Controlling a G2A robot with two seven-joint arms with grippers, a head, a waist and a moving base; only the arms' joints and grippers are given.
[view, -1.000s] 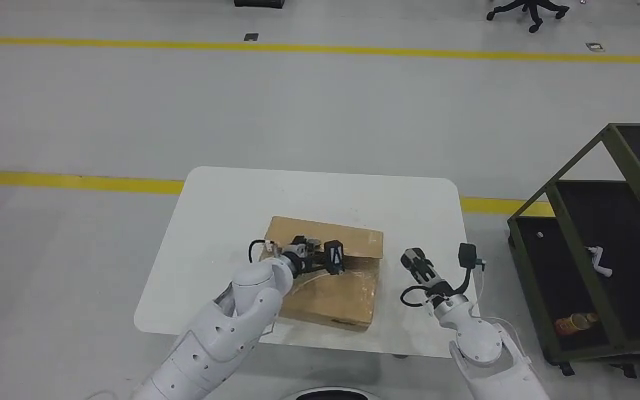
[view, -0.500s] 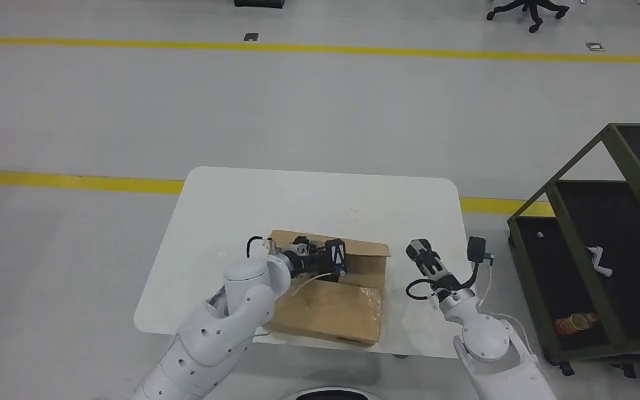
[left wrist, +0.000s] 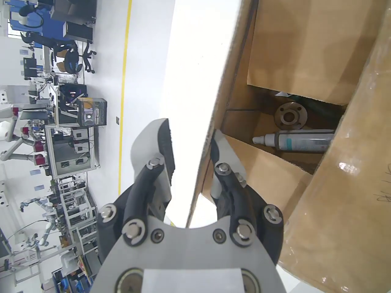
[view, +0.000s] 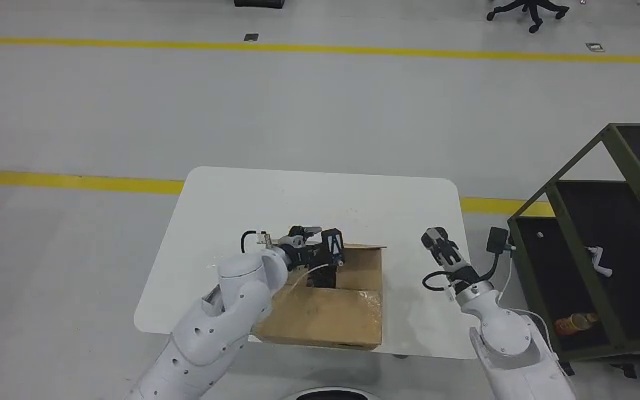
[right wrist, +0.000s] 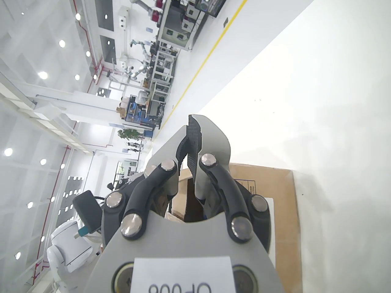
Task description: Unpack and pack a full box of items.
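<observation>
White table (view: 230,215), box (view: 325,318) with black scribble (left wrist: 384,192)

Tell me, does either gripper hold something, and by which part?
Nothing is gripped. The left gripper straddles the box flap at its edge, jaws open; the right gripper is shut, empty.

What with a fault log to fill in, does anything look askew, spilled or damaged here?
Nothing is spilled or damaged. The box sits slightly skewed to the table's edges, close to its near edge. One flap stands up between the left gripper's fingers, and a bottle lies on its side inside.
</observation>
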